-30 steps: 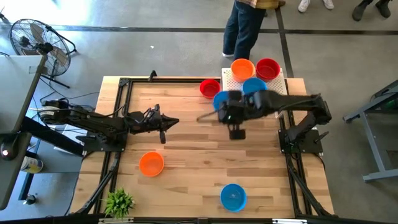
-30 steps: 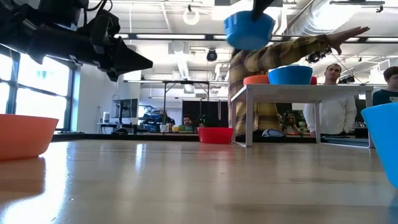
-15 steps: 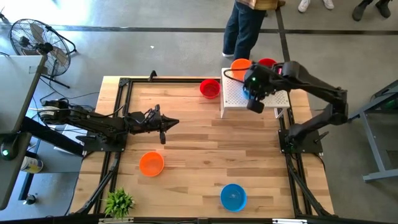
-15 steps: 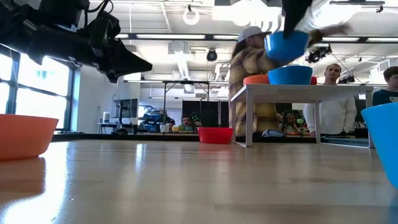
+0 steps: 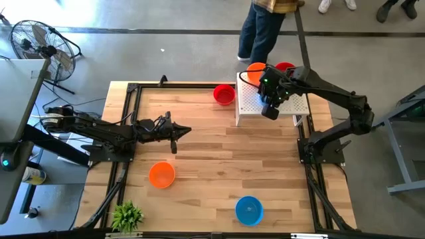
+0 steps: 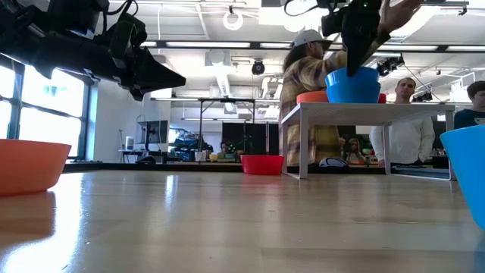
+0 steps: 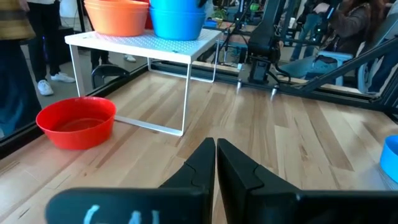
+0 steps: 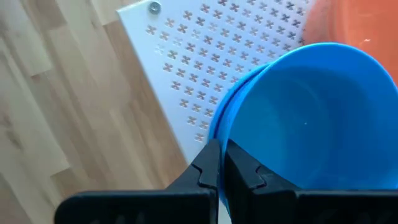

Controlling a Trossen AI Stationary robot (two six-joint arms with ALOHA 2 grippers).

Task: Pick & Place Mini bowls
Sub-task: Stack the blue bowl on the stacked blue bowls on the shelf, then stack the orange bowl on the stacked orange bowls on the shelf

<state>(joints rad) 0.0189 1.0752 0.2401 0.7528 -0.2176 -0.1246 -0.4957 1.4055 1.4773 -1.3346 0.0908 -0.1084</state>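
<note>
My right gripper (image 5: 269,101) is over the white perforated stand (image 5: 249,105) at the table's far right and is shut on a blue mini bowl (image 8: 305,124). That bowl sits inside a second blue bowl (image 6: 352,87) on the stand. An orange bowl (image 5: 255,68) and a red bowl (image 5: 286,66) stand behind them on the stand. A red bowl (image 5: 224,94), an orange bowl (image 5: 161,174) and a blue bowl (image 5: 249,210) rest on the table. My left gripper (image 5: 184,131) is shut and hovers over the table's left half. My right gripper pinches the blue bowl's rim (image 8: 227,127) between its two fingers, one inside the bowl and one outside. The fingers come from above, pointing down. The bowl is upright and nested in the lower blue bowl on the stand.
The stand's thin white legs (image 7: 186,93) rise from the table's far right corner. A small green plant (image 5: 127,216) is at the near left corner. A person (image 5: 262,26) stands just beyond the far edge. Bare wood lies between the loose bowls (image 5: 219,159).
My right gripper has carried the blue bowl from above the table's middle toward the far right edge. It then came down over the stand, and the bowl now sits in the other blue bowl there. The gripper has stayed shut on the rim.
</note>
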